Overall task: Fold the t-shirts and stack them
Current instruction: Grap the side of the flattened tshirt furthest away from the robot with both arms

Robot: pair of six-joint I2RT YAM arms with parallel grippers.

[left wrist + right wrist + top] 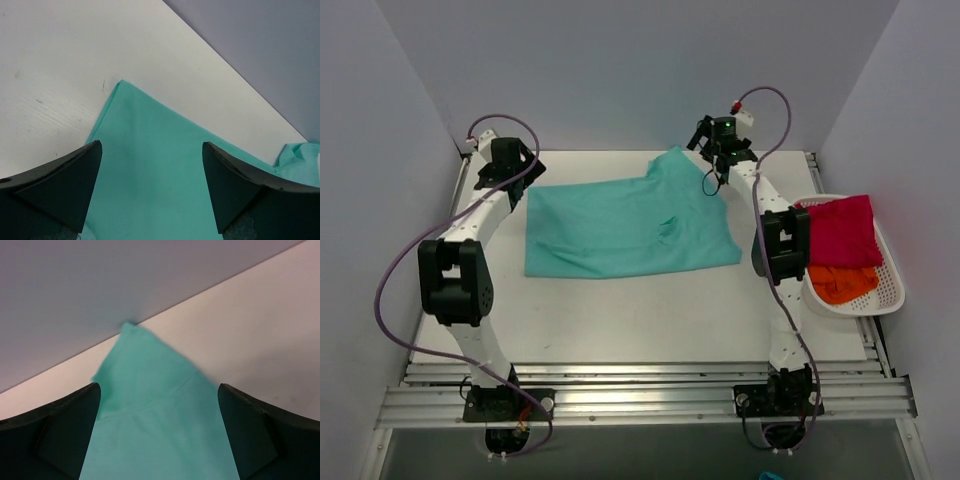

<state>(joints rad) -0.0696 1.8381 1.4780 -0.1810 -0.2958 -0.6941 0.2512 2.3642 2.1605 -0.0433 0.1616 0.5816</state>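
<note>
Teal t-shirt [630, 225]: lies spread on the white table [620, 320], in the far half, between the two arms. Mostly flat, with a small wrinkle right of centre. Far-right part narrows to a point at the table's far edge, by the back wall [620, 70].

Left gripper [510, 172]: hangs over the shirt's far-left corner with jaws spread wide, clamping nothing. Left wrist view shows both dark fingers [55, 190] apart, teal cloth flat on the table below and between them, corner tip pointing away.

Right gripper [713, 150]: sits just beside the shirt's pointed far-right part, also wide apart, gripping nothing. Right wrist view shows the fingertips [260, 430] on either side of the teal point, a seam line crossing the cloth, and the tip meeting the wall line.

Crimson-pink t-shirt [840, 230]: crumpled in the white mesh basket [890, 290] at the table's right edge, in the far end of it. Orange t-shirt [842, 283]: bunched in the same basket, nearer end, touching the crimson-pink one. Both well apart from the teal one, beyond the right arm.
</note>
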